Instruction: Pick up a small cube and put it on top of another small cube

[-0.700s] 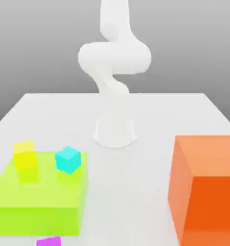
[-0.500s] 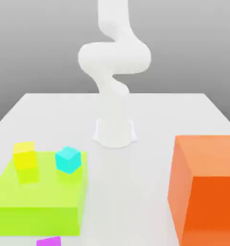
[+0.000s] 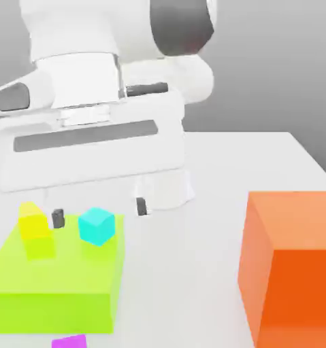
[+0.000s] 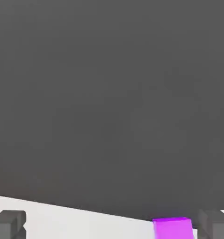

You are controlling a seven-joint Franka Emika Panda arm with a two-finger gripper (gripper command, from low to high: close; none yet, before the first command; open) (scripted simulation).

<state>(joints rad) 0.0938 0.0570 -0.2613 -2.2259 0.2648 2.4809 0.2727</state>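
So everything here gets placed off the lime-green slab [image 3: 56, 268], the flat block over on the exterior view's left of the white tabletop [image 3: 192, 279]. Going left to right, first up is the yellow cube [image 3: 33, 227], sitting on the slab toward its far left corner, with a bit of its top hidden behind the hand.

Next is the magenta cube [image 3: 69, 342], the one that matters for the task. It's near the slab's front side, the side facing the camera, and the exterior view's bottom edge cuts it off, so only its upper part is there to look at. In the hand view it turns up again right by one of the dark fingertips [image 4: 214, 225], but whether they touch, can't really tell.

Then the cyan cube [image 3: 96, 228], on the slab toward its far right corner, turned so one upright edge faces the camera.

The Panda gripper [image 3: 100, 212] hangs over the far part of the slab as the camera sees it, white hand a little tilted. Its fingers are spread wide and it's got hold of nothing. The cyan cube lines up between the two fingertips in that view, but how far apart they are in depth, no idea.

Further right, behind the slab, there's the white arm base [image 3: 165, 189]. Last is the big orange block [image 3: 298, 272], well apart from the slab on its right
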